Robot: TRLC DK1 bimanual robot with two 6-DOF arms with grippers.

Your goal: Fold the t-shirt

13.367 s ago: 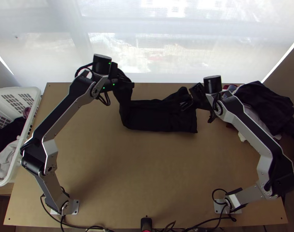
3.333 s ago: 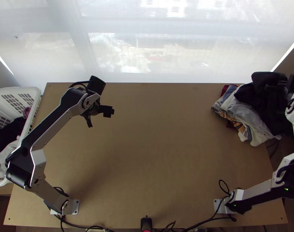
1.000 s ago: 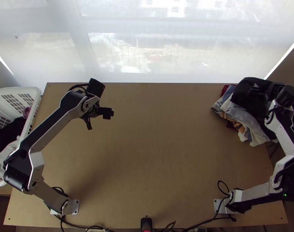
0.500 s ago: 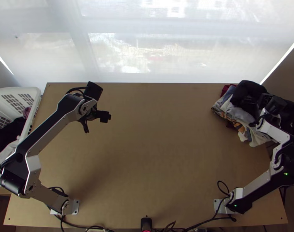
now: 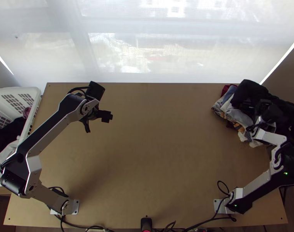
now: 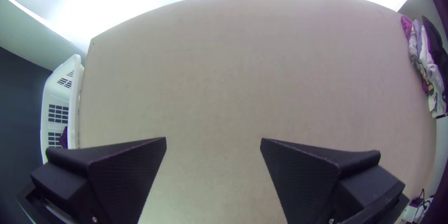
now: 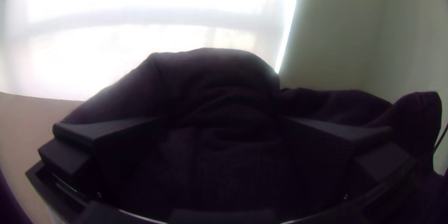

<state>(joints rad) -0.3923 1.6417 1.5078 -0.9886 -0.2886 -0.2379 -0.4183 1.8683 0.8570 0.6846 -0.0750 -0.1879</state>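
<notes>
My left gripper (image 5: 97,123) hangs over the table's left part in the top view, nothing between its fingers; in the left wrist view the left gripper (image 6: 213,139) stands open above bare wood. In the top view the right gripper (image 5: 259,106) is at the clothes pile on the right, low against a black garment (image 5: 252,89), partly hidden by its own wrist. In the right wrist view the right gripper (image 7: 224,120) has its fingers wide apart, with the dark cloth (image 7: 219,79) bunched between and beyond them. Which part of the garment this is, I cannot tell.
Other garments, grey, white and patterned, lie in the pile (image 5: 236,113) under the black cloth at the table's right edge. A white basket (image 5: 35,92) holding clothes stands at the left edge. Brown tabletop (image 5: 158,154) stretches between the arms.
Since the oldest frame the black garment has gone from the table's far middle to the pile. Over the last second the right arm has shifted left and nearer; the left has barely moved.
</notes>
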